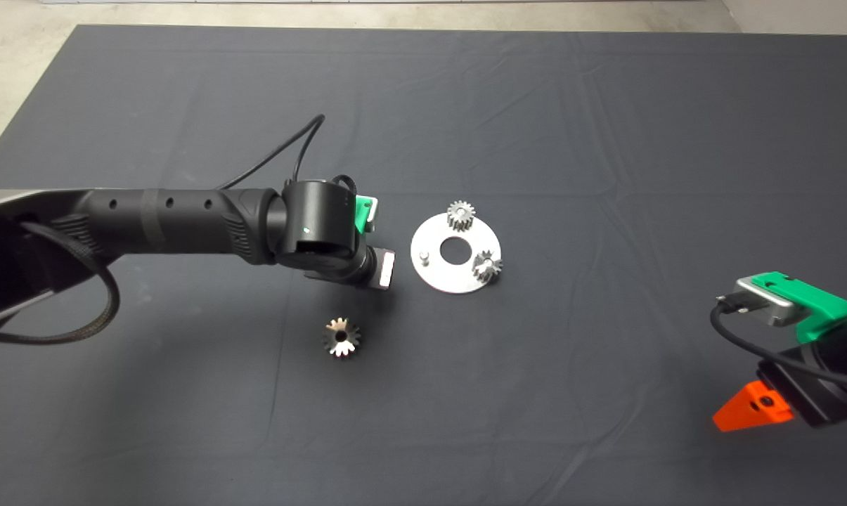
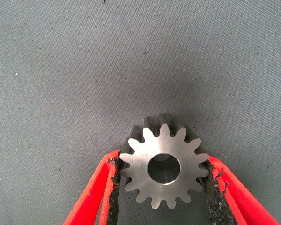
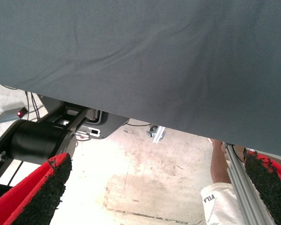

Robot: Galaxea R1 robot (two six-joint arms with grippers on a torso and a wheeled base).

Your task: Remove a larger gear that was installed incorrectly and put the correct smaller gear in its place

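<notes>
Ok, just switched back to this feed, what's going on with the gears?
The left gripper is closed on the smaller gear, over the mat just beside the round plate. The larger gear is already off and lies flat on the mat. Two small gears sit on the plate, and one peg is bare. The right gripper waits open at the mat's edge.

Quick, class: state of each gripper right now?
Left gripper: shut on a gear, held above the mat.
Right gripper: open, holding nothing, parked at the mat's lower right edge.
</notes>
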